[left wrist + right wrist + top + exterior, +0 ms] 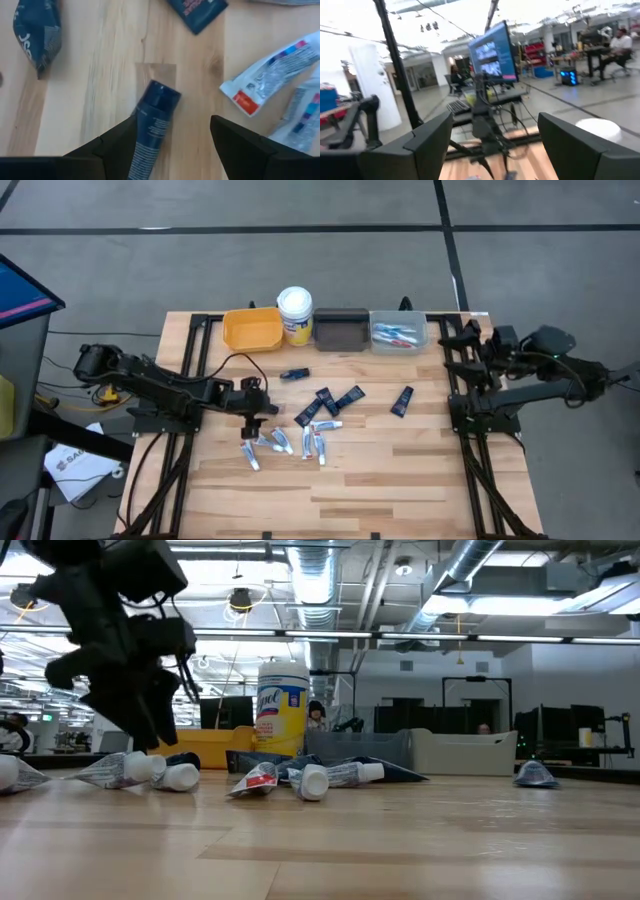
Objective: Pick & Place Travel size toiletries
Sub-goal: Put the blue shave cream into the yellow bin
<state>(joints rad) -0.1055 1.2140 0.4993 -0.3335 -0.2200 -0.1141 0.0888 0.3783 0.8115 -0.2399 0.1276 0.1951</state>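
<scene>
My left gripper (pixel 254 420) hangs low over the wooden surface (pixel 400 470), its fingers spread wide. In the left wrist view a navy tube (pixel 152 131) lies flat on the wood between my fingers (pixel 117 150), closer to one of them; whether that finger touches it I cannot tell. Nothing is held.

The other toiletries are scattered around mid-surface: more navy tubes (pixel 341 399) toward the back, one (pixel 402 401) set apart to the right, and white tubes (pixel 322 425) with red and blue marks just right of my left gripper. Along the back edge stand a yellow bin (pixel 252 329), a white-lidded tub (pixel 295 313), a dark bin (pixel 341 331) and a grey bin (pixel 399 334) that seems to hold a few items.

My right gripper (pixel 495 150) waits high above the surface's right side, fingers wide apart, holding nothing.
</scene>
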